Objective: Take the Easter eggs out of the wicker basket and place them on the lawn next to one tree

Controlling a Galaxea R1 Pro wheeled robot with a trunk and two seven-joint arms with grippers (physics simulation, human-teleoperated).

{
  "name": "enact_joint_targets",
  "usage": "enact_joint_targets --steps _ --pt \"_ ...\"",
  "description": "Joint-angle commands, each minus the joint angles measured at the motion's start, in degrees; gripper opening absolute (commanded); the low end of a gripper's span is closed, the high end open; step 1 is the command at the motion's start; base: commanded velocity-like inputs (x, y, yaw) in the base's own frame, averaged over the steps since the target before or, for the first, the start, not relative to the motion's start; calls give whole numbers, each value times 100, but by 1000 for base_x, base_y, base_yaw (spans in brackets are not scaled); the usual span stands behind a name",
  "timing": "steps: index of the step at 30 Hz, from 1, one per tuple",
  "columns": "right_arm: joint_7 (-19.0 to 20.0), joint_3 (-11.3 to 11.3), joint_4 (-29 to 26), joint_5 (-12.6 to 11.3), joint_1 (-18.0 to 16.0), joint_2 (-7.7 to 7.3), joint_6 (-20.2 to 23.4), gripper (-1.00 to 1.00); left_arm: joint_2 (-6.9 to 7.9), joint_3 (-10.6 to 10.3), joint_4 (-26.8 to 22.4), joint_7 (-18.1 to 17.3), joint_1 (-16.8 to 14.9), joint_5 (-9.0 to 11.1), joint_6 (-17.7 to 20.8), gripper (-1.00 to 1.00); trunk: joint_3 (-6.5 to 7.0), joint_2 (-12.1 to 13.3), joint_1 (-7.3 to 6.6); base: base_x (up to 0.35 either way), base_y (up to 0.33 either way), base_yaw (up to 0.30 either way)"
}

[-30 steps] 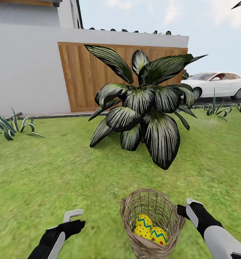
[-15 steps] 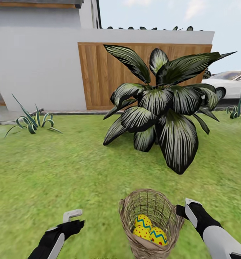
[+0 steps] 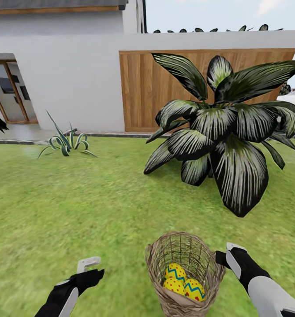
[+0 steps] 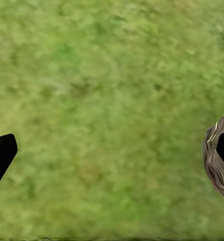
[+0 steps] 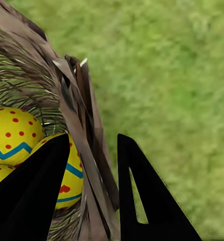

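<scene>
Right gripper (image 3: 226, 255) at lower right of the head view pinching the wicker basket (image 3: 184, 273) by its rim, lawn (image 3: 76, 207) spreading beneath, striped plant (image 3: 222, 132) upper right, left gripper (image 3: 89, 265) lower left spread wide and empty, Easter eggs (image 3: 182, 281) inside the basket.

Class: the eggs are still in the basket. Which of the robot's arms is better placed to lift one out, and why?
Left, probably. The right gripper is clamped on the basket rim, one finger inside by the eggs. The left gripper hangs open over the grass.
</scene>
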Motion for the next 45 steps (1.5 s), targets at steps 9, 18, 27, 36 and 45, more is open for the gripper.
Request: enact_joint_targets --steps 9,18,27,36,45 --pt "-39 -4 -14 -94 -2 7 21 -100 7 -24 -6 58 -4 61 16 100 -50 -3 -3 -297 48 246" --pt "-39 -1 -5 -98 -1 10 21 -100 3 -24 -6 57 -4 68 25 100 -96 -3 -3 -48 1 244" --pt "-18 -11 -5 -92 1 10 12 -100 -2 -24 -6 58 -4 69 25 100 -137 -3 -3 -1 0 198" --pt "15 -14 -12 -90 5 3 -4 -100 -2 -24 -6 59 -4 69 25 100 -139 -3 -3 0 0 9" --pt "8 -2 -7 -92 6 10 10 -100 -2 -24 3 59 -4 56 25 100 -151 -3 -3 0 0 183"
